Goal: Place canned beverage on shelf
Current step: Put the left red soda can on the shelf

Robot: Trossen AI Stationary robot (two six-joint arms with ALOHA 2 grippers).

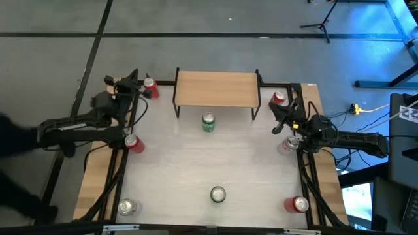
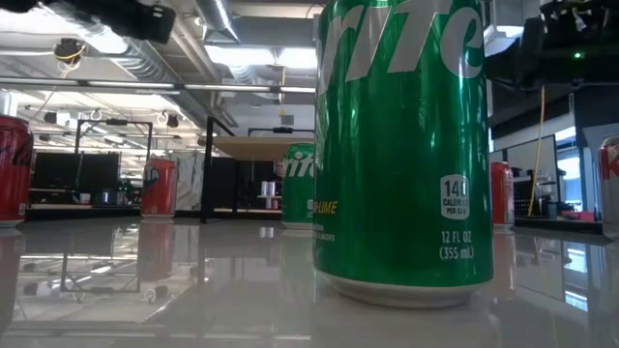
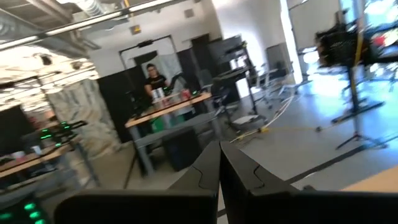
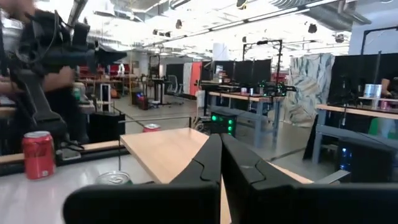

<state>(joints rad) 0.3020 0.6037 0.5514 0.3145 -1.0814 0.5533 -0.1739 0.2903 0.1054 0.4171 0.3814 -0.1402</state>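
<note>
The shelf is a low light-wood board on thin black legs at the table's far middle; it also shows in the right wrist view. A green can stands upright on the table just in front of the shelf. A second green can stands near the front edge and fills the low view. My left gripper is shut and empty at the far left, beside a red can. My right gripper is shut and empty at the right, off the shelf's right end.
More cans stand upright on the table: red ones at the left, far right and near right, silver ones at the near left and right. The middle of the table is free. A person shows in the room beyond.
</note>
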